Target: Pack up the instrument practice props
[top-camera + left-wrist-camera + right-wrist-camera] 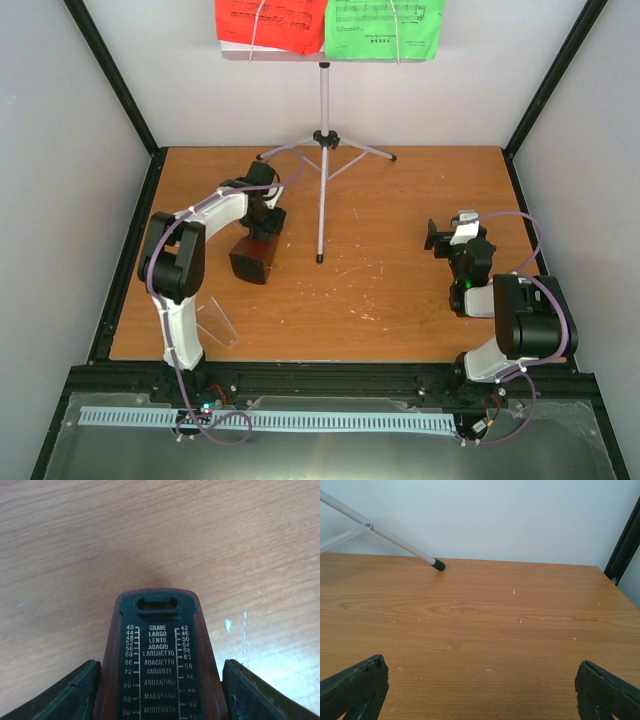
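Left wrist view shows the metronome (159, 680) lying on the table (75, 555), its tempo scale facing up, its lower part cut off by the frame. The left gripper (160, 664) has one finger on each side of it, very near its sides; whether they already press it I cannot tell, because the place of contact is at the picture's edge. From above, the metronome is a dark block at the left part of the table, beside the stand (323, 120). A clear cover (218, 318) lies near the left arm's base, faint and hard to see. The red sheet (270, 22) and green sheet (386, 27) sit on the stand's tray, their tops cut off. The right gripper (480, 662) is wide apart over bare wood, holding nothing.
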`<state>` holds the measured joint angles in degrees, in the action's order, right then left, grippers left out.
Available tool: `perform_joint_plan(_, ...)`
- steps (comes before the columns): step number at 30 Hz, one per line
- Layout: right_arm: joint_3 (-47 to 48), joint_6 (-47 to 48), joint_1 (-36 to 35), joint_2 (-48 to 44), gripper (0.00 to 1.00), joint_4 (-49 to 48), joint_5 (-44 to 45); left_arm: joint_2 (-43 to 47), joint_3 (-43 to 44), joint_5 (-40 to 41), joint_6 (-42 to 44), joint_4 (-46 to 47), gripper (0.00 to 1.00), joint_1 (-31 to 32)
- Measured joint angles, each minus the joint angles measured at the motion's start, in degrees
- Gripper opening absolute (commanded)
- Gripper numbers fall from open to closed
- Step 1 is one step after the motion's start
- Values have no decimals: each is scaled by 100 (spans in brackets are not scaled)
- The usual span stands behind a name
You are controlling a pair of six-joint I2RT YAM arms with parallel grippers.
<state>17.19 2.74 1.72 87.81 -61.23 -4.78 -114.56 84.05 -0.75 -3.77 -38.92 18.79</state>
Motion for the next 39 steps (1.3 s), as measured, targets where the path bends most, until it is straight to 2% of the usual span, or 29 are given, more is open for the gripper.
perform_joint_plan(9, 0, 2, 0, 0, 100, 15, 17, 1790, -1582, 98, -280, 931, 45, 46)
perform_joint_plan(14, 7, 0, 0, -35, 100, 118, 24, 2782, -2505, 31, -315, 1587, 41, 122)
perform_joint_plan(20, 778, -354, -9, -1091, 100, 2111, 415, 3696, -3348, -72, -334, 2138, 41, 269)
perform_joint_plan(24, 1163, -907, -11, -2026, 100, 2896, 291, 4153, -3816, -44, -369, 2553, 40, 503)
perform_joint_plan(32, 1486, -1825, -9, -3318, 100, 4522, -988, 5246, -4826, 232, -426, 3480, 40, 1700)
perform_joint_plan(39, 1534, -2288, -9, -4120, 100, 5646, -2096, 5591, -5309, 348, -433, 4087, 40, 2734)
